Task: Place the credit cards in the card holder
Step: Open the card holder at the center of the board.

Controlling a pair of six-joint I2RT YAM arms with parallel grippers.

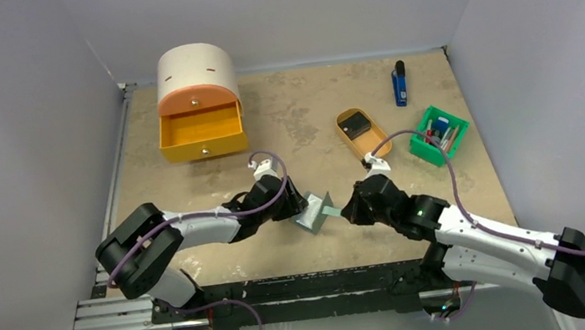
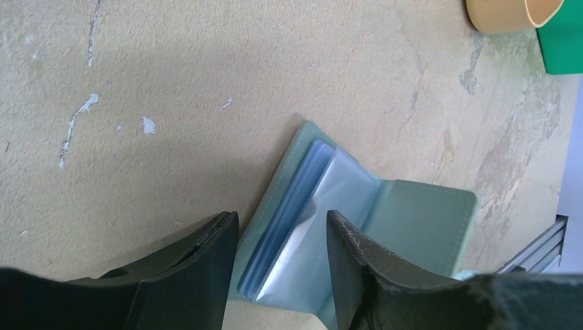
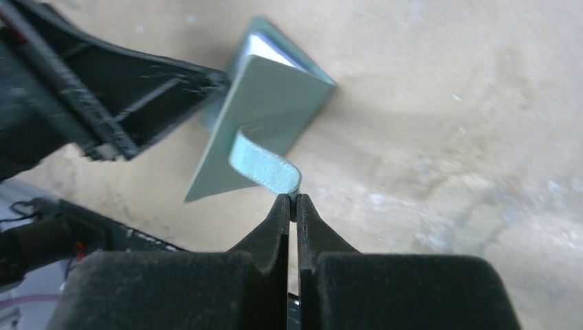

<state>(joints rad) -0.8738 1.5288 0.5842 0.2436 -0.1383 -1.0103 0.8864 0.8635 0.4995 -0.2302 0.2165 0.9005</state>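
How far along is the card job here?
Done: grey-green folding wallet opened. In hand: left hand is part open around its sleeved half, right hand pinches the snap tab. Remaining: no card shows in the visible sleeves; a flat black card lies in the tan oval tray.

card holder (image 2: 426,213): grey-green, pockets (image 2: 323,199) pale blue | tray (image 1: 380,147): tan | bin (image 1: 426,151): green | drawer (image 1: 203,149): yellow

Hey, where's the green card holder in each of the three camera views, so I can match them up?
Top external: the card holder sits at lower centre, between the tips of the two arms.
Left wrist: lower centre, open with clear pockets showing, between the fingers of the left gripper.
Right wrist: upper centre, tilted, its tab pinched by the right gripper.
Shared landmark: the left gripper, right at the holder in all three views.
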